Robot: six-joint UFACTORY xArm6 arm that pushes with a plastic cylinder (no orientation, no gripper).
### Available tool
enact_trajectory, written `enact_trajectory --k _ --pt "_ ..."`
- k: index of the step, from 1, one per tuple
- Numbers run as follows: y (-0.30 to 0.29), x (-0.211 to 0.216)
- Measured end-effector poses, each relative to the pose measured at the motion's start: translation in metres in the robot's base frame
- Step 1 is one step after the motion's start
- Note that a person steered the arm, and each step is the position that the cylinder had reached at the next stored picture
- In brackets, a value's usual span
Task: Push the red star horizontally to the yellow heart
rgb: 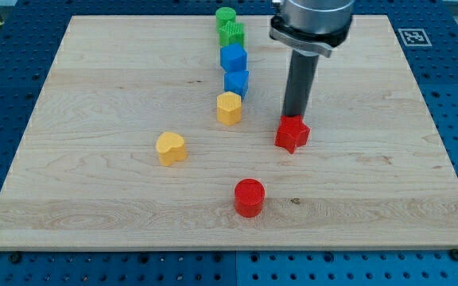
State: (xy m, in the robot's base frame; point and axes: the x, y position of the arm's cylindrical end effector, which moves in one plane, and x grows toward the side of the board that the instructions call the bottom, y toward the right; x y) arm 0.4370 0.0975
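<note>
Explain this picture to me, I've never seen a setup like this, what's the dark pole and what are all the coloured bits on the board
There is only one picture, looking down at an angle on a wooden board that lies on a blue perforated table. The dark pole is the end of a robot arm. It has no hand and holds nothing; it only pushes things by sliding its tip along the board.

The coloured bits are small blocks. A column near the view's top holds two green blocks, two blue blocks and a yellow block. Further down are a yellow heart, a red star and a red cylinder.

The tip stands right behind the red star, on its top side in the view. The heart lies to the star's left.
</note>
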Motion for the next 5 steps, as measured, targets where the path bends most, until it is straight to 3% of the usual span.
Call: enact_trajectory --k 5 --pt "-0.029 0.026"
